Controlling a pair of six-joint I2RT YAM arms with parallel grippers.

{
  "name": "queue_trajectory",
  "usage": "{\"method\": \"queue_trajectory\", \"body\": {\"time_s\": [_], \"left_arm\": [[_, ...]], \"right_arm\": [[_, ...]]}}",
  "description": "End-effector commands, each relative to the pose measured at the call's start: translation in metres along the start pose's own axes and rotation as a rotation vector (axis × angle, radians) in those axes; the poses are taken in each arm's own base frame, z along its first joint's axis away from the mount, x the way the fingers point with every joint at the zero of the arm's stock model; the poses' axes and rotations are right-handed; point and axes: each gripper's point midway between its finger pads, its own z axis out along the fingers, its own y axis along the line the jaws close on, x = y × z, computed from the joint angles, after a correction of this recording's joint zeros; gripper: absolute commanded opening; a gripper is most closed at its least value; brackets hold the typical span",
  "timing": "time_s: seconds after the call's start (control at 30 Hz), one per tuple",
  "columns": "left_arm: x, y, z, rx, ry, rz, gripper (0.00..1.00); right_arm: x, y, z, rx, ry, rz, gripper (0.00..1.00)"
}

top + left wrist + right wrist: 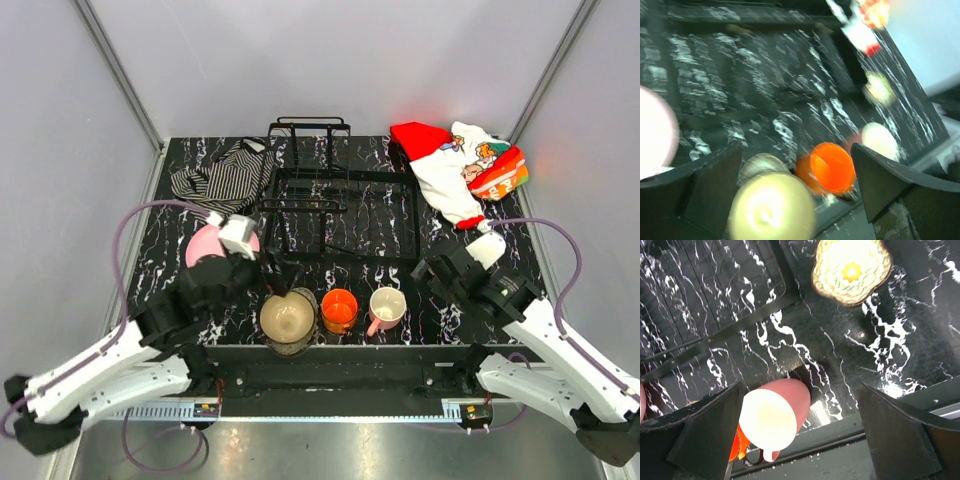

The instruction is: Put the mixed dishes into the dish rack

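Note:
The black wire dish rack (340, 200) stands mid-table with nothing in it. Along the front edge sit a brownish bowl (288, 318), a small orange cup (339, 310) and a cream-pink mug (387, 307). A pink plate (205, 245) lies partly under my left arm. My left gripper (797, 190) hangs open above the bowl (771, 207) and the orange cup (832, 167); that view is blurred. Over the front right, my right gripper (800, 435) is open, the mug (775, 415) low between its fingers. A floral patterned cup (851, 271) sits farther back.
A striped black-white cloth (225, 170) lies at the back left beside the rack. A red-white printed cloth (455, 165) lies at the back right. Grey walls close in the table on three sides.

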Motion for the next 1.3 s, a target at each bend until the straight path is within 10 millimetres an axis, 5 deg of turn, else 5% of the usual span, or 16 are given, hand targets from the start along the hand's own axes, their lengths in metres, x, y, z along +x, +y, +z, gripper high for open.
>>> {"method": "queue_trajectory", "body": {"time_s": [0.0,0.17,0.37,0.7,0.93,1.27], "left_arm": [[-0.005,-0.038,0.002,-0.017,-0.036,0.021,0.93],[0.045,-0.081,0.029,-0.037,0.075,0.115,0.93],[0.077,-0.127,0.057,0.025,0.129,0.154,0.93],[0.076,-0.169,0.088,0.195,0.106,0.402,0.91],[0.085,-0.178,0.102,0.305,0.177,0.51,0.94],[0.083,-0.164,0.125,0.424,0.235,0.725,0.96]], "right_arm": [[-0.035,-0.01,-0.018,-0.009,-0.141,0.092,1.0],[-0.048,-0.021,-0.029,0.014,-0.18,0.098,1.0],[-0.046,-0.028,-0.031,0.011,-0.18,0.104,1.0],[-0.052,-0.039,-0.042,-0.025,-0.213,0.119,1.0],[-0.056,-0.046,-0.046,-0.027,-0.231,0.128,1.0],[-0.06,-0.046,-0.053,-0.049,-0.242,0.139,1.0]]}}
